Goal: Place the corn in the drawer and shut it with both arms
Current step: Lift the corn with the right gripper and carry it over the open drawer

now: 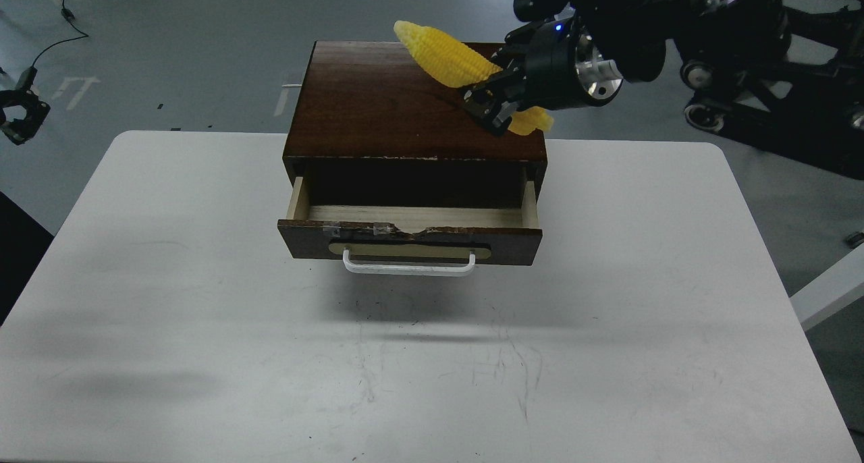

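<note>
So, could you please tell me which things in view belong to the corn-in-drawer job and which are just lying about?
Belongs to the job:
- corn, held by the right gripper
- drawer, open
- cabinet

Just lying about:
- black cable on the floor
- wheeled black frame
- table

One corn; one drawer; two hands, right, left; one table.

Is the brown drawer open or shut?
Open. The dark-brown wooden drawer with a white handle sticks out from the brown wooden cabinet, showing its pale wood floor.
</note>
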`<state>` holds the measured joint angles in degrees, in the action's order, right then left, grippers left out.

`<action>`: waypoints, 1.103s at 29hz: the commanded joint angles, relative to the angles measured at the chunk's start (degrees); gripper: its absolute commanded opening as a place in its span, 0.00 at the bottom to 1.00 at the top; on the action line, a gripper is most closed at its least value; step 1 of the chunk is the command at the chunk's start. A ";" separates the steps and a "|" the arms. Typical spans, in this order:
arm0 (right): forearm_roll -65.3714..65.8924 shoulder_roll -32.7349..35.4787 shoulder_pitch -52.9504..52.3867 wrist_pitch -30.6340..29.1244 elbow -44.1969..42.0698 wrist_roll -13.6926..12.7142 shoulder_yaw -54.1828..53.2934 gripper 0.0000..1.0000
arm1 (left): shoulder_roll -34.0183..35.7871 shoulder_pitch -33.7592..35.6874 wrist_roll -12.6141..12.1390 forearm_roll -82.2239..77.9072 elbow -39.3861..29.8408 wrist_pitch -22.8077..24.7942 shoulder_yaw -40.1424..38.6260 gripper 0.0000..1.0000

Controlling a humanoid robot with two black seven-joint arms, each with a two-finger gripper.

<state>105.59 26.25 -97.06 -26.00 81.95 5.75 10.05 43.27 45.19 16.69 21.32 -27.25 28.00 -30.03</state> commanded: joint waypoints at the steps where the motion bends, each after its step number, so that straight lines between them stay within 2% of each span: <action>1: 3.83 -2.96 2.40 0.08 0.05 0.05 0.85 0.00 | 0.41 0.16 0.01 -0.05 0.00 0.00 -0.29 0.98; 8: 6.91 -8.05 4.16 0.16 0.05 0.05 1.03 0.00 | 2.52 1.31 0.27 -0.05 0.00 0.00 -0.64 0.98; 14: 6.82 -9.11 4.25 0.16 -0.65 -0.03 1.03 0.00 | 2.96 1.22 0.45 -0.05 0.00 0.00 -0.29 0.98; 18: 6.65 -9.47 4.16 0.16 -1.18 0.05 0.94 0.15 | 2.96 0.78 0.36 -0.05 0.00 0.00 -0.11 0.98; 19: 6.47 -9.47 4.25 0.16 -1.26 0.14 0.94 0.22 | 2.96 0.69 0.36 -0.05 0.00 0.00 -0.12 0.98; 20: 6.47 -9.47 4.25 0.16 -1.27 0.14 0.94 0.22 | 2.96 0.69 0.36 -0.05 0.00 0.00 -0.12 0.98; 21: 6.03 -9.55 4.51 0.25 -1.09 0.14 0.77 0.40 | 3.05 0.69 0.54 -0.05 0.09 0.00 -0.12 0.98; 26: 6.03 -9.55 5.04 0.25 -1.09 0.14 0.77 0.41 | 2.61 0.60 0.63 -0.05 0.09 0.00 -0.03 0.98; 29: 6.03 -9.55 5.04 0.25 -1.09 0.14 0.77 0.52 | 2.61 0.52 0.54 -0.05 0.09 0.00 -0.03 0.98; 32: 5.94 -9.55 4.87 0.25 -1.18 0.14 0.77 0.54 | 2.61 0.43 0.54 -0.05 0.26 0.00 -0.03 0.98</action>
<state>111.61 16.70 -91.98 -25.75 80.85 5.89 10.81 45.90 45.71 17.25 21.27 -27.16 28.00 -30.06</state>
